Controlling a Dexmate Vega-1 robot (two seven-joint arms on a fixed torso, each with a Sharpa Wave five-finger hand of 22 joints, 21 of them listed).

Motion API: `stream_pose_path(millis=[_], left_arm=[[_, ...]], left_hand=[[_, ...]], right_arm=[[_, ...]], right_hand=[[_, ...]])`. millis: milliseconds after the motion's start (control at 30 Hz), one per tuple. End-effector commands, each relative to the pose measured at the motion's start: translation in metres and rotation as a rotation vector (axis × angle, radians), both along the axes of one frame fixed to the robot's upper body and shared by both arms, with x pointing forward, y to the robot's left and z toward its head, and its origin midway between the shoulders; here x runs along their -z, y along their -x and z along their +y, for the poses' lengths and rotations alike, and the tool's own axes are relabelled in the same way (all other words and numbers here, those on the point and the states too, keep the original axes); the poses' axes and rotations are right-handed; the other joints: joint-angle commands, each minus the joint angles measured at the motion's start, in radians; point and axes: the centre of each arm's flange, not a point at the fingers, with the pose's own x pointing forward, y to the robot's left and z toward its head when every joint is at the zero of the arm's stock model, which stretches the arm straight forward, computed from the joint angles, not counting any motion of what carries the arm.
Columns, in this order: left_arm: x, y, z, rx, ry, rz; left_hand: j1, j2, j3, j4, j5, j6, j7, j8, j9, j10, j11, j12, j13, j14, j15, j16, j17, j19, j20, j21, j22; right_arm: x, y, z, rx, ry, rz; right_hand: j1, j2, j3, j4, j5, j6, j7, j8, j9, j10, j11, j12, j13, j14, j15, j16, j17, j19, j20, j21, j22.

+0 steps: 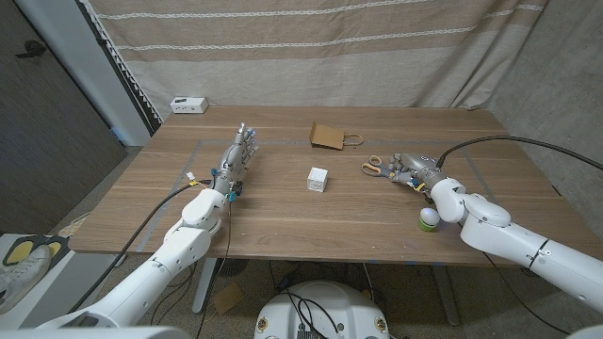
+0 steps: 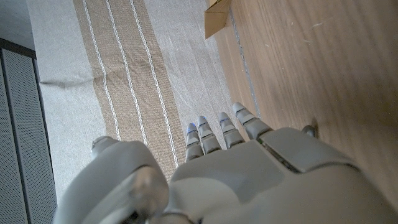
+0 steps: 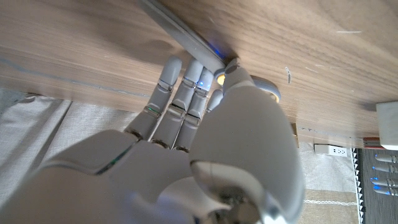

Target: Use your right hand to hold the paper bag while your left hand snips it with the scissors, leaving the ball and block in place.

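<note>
right robot hand (image 1: 407,172) rests at the scissors (image 1: 375,166), grip unclear; left robot hand (image 1: 237,156) open, empty. bag (image 1: 330,137) lies behind the block (image 1: 317,179); ball (image 1: 429,220) touches the right forearm, which may knock it.

The right hand (image 1: 407,172) covers part of the scissors (image 1: 374,167); only the yellow handles and part of a blade show past its fingers (image 3: 186,93), and whether they grip it cannot be told. The paper bag (image 2: 217,15), beyond the left hand's fingers (image 2: 214,134), is cut off by the frame edge. The ball (image 1: 428,221) is in plain view beside the right wrist.
</note>
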Motion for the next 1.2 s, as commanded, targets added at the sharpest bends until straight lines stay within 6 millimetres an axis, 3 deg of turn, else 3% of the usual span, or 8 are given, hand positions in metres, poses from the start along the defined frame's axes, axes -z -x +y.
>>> stream_pose_path(millis=[33,800,1200], left_arm=[[-0.002,-0.003,0.002,0.004,0.004,-0.001],[-0.002,-0.008,0.007,0.002,0.006,0.009],[-0.006,-0.010,0.006,0.008,0.002,0.000]], left_hand=[[0.001,0.006,-0.005,0.004,0.003,0.008,0.003,0.002,0.001,0.009,0.000,0.004,0.000,0.003,-0.146,0.003,0.002,0.009,-0.096,-0.003,0.003],[0.001,0.007,-0.005,0.005,0.003,0.006,0.002,0.001,0.001,0.009,0.002,0.004,0.000,0.001,-0.147,0.003,0.002,0.008,-0.096,-0.004,0.003],[0.001,0.007,-0.005,0.006,0.003,0.007,0.003,0.002,0.001,0.010,0.001,0.005,0.000,0.000,-0.146,0.002,0.002,0.009,-0.098,-0.004,0.003]], right_arm=[[-0.020,0.008,0.001,-0.043,-0.051,-0.072],[-0.032,0.014,0.009,-0.101,-0.109,-0.123],[-0.043,0.021,0.010,-0.130,-0.142,-0.166]], right_hand=[[0.065,0.068,0.054,-0.044,0.001,0.007,-0.005,-0.005,-0.004,0.049,-0.045,0.008,0.040,0.000,-0.129,-0.002,0.001,-0.008,-0.134,0.011,0.002],[0.061,0.063,0.058,-0.044,0.002,0.031,-0.008,-0.014,-0.038,0.055,-0.049,0.015,0.035,0.010,-0.129,-0.017,0.007,-0.026,-0.128,0.065,-0.005],[0.061,0.061,0.062,-0.047,0.002,0.044,0.008,-0.019,-0.055,0.058,-0.045,0.018,0.030,0.015,-0.129,-0.023,0.011,-0.035,-0.125,0.087,-0.012]])
